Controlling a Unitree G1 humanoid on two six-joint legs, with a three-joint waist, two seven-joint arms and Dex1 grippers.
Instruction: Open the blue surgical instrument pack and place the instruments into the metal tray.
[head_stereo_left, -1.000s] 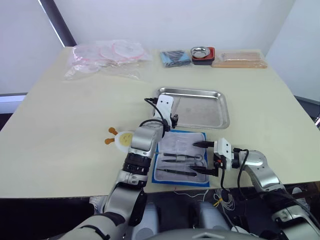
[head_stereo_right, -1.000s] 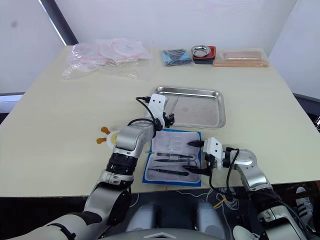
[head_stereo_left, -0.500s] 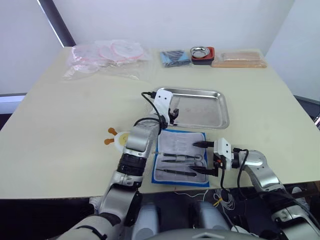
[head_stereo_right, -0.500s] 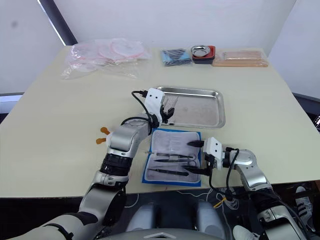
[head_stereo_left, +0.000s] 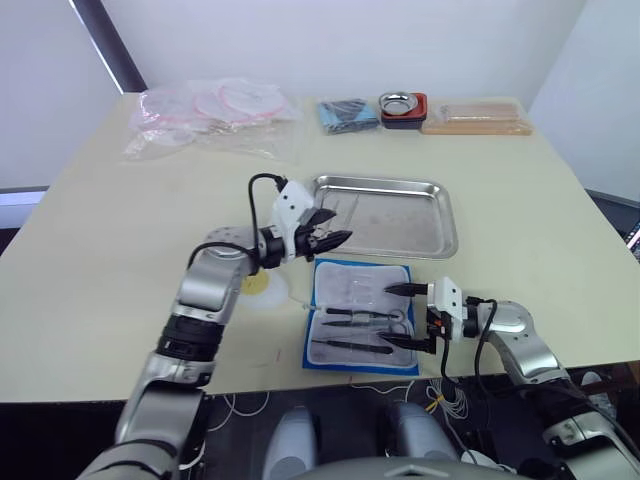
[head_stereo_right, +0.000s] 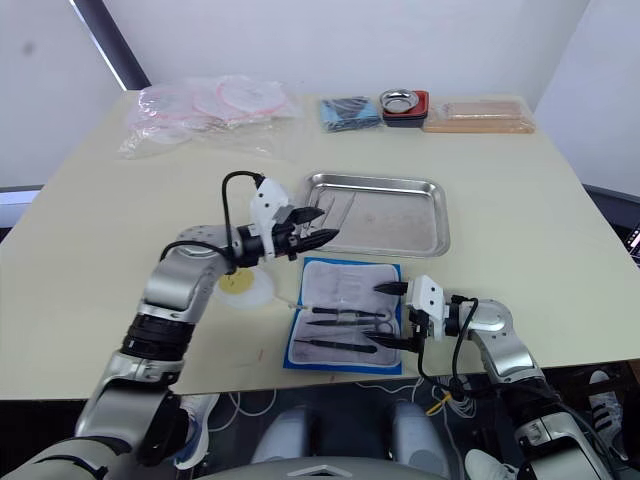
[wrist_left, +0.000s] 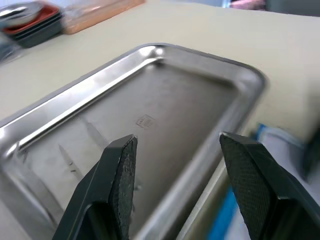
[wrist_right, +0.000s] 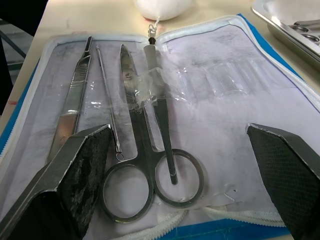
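The blue surgical instrument pack lies flat and unzipped at the near edge of the table, its pale grey-white lining up inside a bright-blue border. On that lining the instruments lie side by side: ring-handled scissors, a straight tweezer and a thin probe, partly under clear film.

The right gripper hovers at the pack's right edge with its two black fingers spread wide, one over the pack's far right side and one near its near right corner. The scissor rings lie just in front of it, between the fingers' lines but not touched. This arm sits as it did a second ago.

The left gripper has changed most. A second ago its forearm lay across the pack's left side, with the wrist raised at the tray's left corner. Now the arm has swung out to the robot's left, clear of the pack, and reaches in from the side. Its fingers are parted and hold nothing, pointing over the near left part of the metal tray.

The tray is a shallow silver rectangle with rounded corners and a rolled rim, just beyond the pack. A couple of slim tools already lie at its left end.
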